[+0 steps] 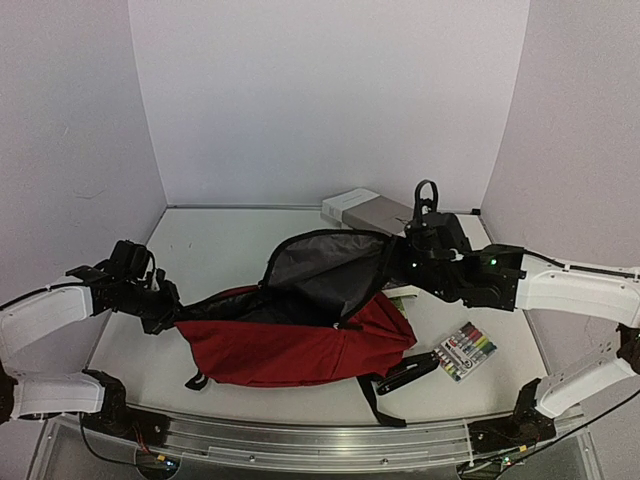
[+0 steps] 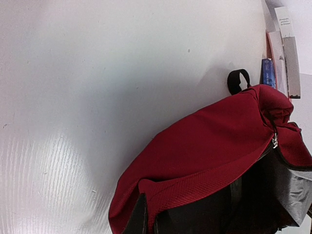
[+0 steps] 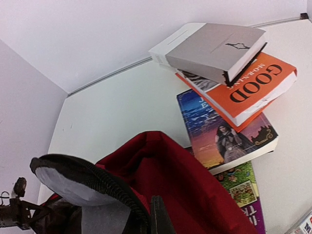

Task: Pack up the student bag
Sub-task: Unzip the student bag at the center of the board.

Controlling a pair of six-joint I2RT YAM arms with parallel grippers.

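Metal rail point(image 1: 330, 440) runs along the near edge of the table point(image 1: 220, 250), between the arm bases. Just beyond it the student bag point(image 1: 300, 345) lies on its side mid-table, its mouth pulled wide and grey lining showing. To its right lies a marker pack point(image 1: 466, 351). The left gripper point(image 1: 172, 318) is clamped on the bag's left end, and the right gripper point(image 1: 403, 260) pinches the raised rim. Books point(image 1: 365, 208) are stacked by the back wall.
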